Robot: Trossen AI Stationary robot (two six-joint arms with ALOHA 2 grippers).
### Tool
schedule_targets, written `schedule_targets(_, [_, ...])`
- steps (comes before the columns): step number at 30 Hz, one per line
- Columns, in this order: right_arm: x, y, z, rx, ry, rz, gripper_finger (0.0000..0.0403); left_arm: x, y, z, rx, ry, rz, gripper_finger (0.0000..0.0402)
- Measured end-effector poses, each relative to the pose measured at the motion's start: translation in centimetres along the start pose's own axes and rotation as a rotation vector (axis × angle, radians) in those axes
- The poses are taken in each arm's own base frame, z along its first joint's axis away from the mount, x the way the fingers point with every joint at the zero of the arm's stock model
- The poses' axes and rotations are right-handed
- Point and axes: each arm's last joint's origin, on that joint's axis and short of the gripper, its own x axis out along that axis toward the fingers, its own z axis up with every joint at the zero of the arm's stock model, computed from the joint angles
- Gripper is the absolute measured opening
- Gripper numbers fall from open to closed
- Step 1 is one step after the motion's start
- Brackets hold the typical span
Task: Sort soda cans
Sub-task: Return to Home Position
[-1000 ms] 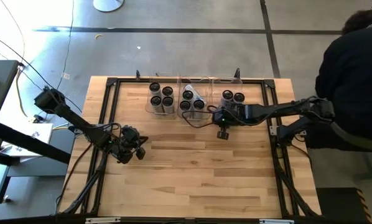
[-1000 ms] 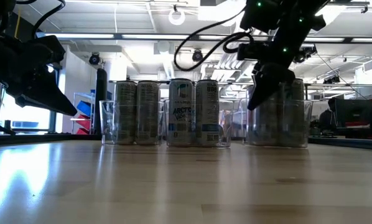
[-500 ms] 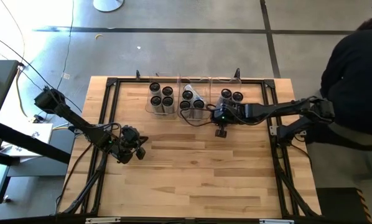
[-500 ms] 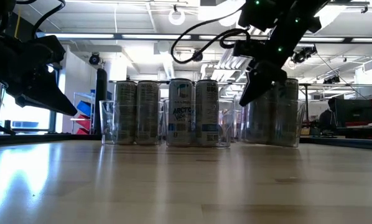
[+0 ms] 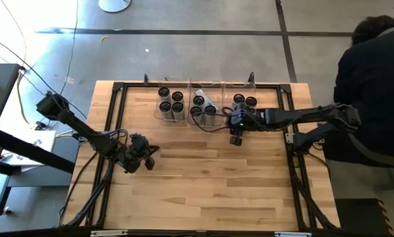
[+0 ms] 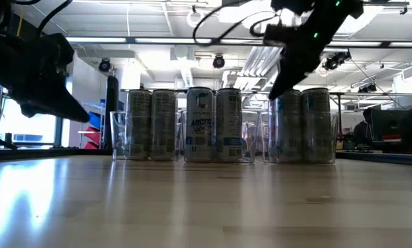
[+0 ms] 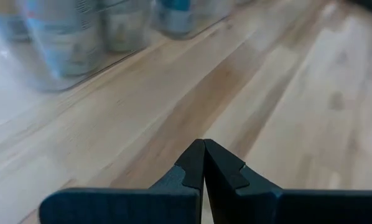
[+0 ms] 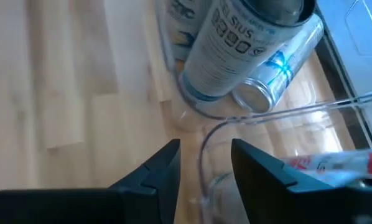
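table: pale wood top (image 5: 203, 197) inside a black frame, bare across its near half.
soda cans: all soda cans (image 6: 138, 124) stand in three clear bins lined up along the far edge, none loose on the wood.
left bin: the left bin (image 6: 118, 138) holds four upright cans, dark tops showing from above.
middle bin: the middle bin (image 6: 250, 141) sits just beside the left one; its front row includes the blue-label can (image 6: 200, 124), upright, next to a silver-white one.
lying can: in the middle bin a lying can (image 8: 279, 81) with blue stripes rests on its side behind an upright can.
right bin: the right bin (image 6: 266, 138) holds four upright cans and stands close to the middle bin.
right gripper: the right gripper (image 8: 204, 147) hangs at the near left corner of the right bin, by the gap between it and the middle bin, above can height in the low view.
right jaws: spread, holding nothing; a clear bin rim runs between them, and i cannot tell whether either finger touches it.
left gripper: the left gripper (image 7: 203, 150) hovers over bare wood on the table's left side, well apart from the bins.
left jaws: pressed together, nothing between them.
person: a person (image 5: 371, 79) in dark clothes stands off the table's right edge, beside the right arm's base.
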Motion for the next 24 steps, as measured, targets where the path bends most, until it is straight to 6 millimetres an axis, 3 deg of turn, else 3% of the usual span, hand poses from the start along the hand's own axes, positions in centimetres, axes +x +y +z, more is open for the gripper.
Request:
schedule_targets(6, [-4.6,1.1,0.1,0.044,-0.036,0.126,0.0138,-0.1,-2.1,1.7,-0.008,-0.110,-0.173,0.0000])
schedule_targets(12, [-8.7,2.1,-1.3,0.013,-0.212,0.332,0.0138,-0.5,-3.3,5.4,0.078,-0.315,-0.378,0.0000])
schedule_targets(18, [-10.8,0.9,-4.9,0.110,-0.438,0.385,0.0127,-1.2,-0.9,9.3,0.132,-0.462,-0.433,0.0000])
schedule_targets(24, [-11.1,0.3,-9.6,0.193,-0.607,0.425,0.0082,-2.5,2.3,10.5,0.152,-0.480,-0.324,0.0000])
